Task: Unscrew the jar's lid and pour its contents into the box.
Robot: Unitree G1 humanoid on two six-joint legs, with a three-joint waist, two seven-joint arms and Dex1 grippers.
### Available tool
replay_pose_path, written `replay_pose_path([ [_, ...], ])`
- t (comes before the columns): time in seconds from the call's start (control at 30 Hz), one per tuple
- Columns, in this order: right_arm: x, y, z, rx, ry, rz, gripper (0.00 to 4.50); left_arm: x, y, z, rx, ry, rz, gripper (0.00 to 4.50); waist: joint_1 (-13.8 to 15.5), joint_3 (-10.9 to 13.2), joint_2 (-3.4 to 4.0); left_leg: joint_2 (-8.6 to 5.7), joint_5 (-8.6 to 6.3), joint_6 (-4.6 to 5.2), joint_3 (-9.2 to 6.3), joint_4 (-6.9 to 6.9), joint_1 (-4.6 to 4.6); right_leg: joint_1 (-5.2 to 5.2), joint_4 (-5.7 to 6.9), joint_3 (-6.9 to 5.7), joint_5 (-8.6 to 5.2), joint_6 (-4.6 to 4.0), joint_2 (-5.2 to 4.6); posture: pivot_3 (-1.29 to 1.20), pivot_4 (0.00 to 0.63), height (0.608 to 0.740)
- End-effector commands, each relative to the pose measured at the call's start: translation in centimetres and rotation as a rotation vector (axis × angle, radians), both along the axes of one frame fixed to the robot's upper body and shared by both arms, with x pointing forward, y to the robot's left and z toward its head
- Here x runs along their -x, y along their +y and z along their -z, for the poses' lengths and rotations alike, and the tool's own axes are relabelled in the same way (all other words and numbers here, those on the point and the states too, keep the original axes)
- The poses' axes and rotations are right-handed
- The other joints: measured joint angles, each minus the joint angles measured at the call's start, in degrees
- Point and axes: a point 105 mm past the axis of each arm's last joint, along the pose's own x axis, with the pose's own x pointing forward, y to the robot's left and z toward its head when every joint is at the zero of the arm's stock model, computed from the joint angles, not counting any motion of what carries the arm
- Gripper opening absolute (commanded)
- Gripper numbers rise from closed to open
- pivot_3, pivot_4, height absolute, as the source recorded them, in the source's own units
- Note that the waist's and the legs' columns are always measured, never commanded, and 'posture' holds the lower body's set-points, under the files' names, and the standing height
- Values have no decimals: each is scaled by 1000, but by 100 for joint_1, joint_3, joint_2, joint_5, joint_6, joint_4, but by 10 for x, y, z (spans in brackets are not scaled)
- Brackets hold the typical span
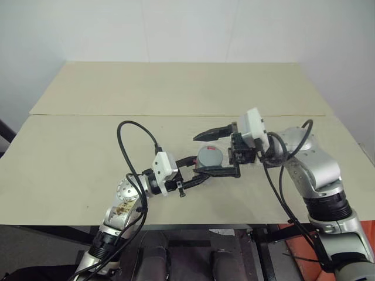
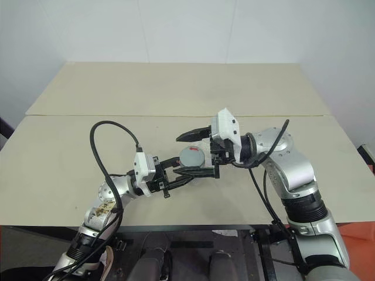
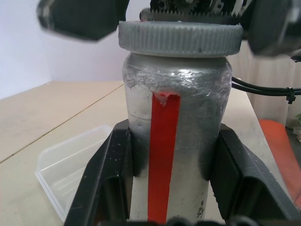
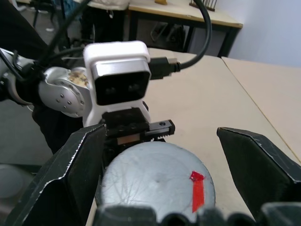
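While clamped upright in left gripper point(image 3: 167, 188), jar point(image 3: 176, 141) with lid point(image 4: 157, 181) still on; right gripper point(image 4: 160, 174) spread astride lid, not gripping; box point(image 3: 70, 169) beside jar; unscrewing, pouring left

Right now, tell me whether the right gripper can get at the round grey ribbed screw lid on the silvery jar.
Probably yes. The right gripper stands open with a finger on either side of the round grey ribbed lid, nothing between them, while the left gripper clamps the silvery red-striped jar below.
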Motion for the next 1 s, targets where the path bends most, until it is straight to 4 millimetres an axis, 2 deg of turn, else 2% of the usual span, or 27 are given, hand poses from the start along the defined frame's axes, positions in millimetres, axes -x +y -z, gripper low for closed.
replay_pose_path([
  [0.03,1,-2,-10,-28,-65,16,4416,4,-2,-11,27,-47,16,1870,0,0,0,0,0,0,0,0,0,0,0,0,0,0,0,0,150,740],
  [0.5,-6,-26,-11,-46,-76,33,4416,1,6,-11,20,-45,10,1870,1,0,0,0,0,0,0,0,0,1,0,0,0,0,0,0,150,740],
  [0.73,-11,-42,0,1,-69,28,4416,2,6,-11,25,-48,10,1870,-1,0,0,0,0,0,0,0,0,1,0,0,0,0,0,0,150,740],
  [1.0,-21,-51,2,3,-68,64,4416,3,6,-11,25,-46,17,1870,-1,0,0,0,0,0,0,0,0,1,0,0,0,0,0,0,150,740],
])
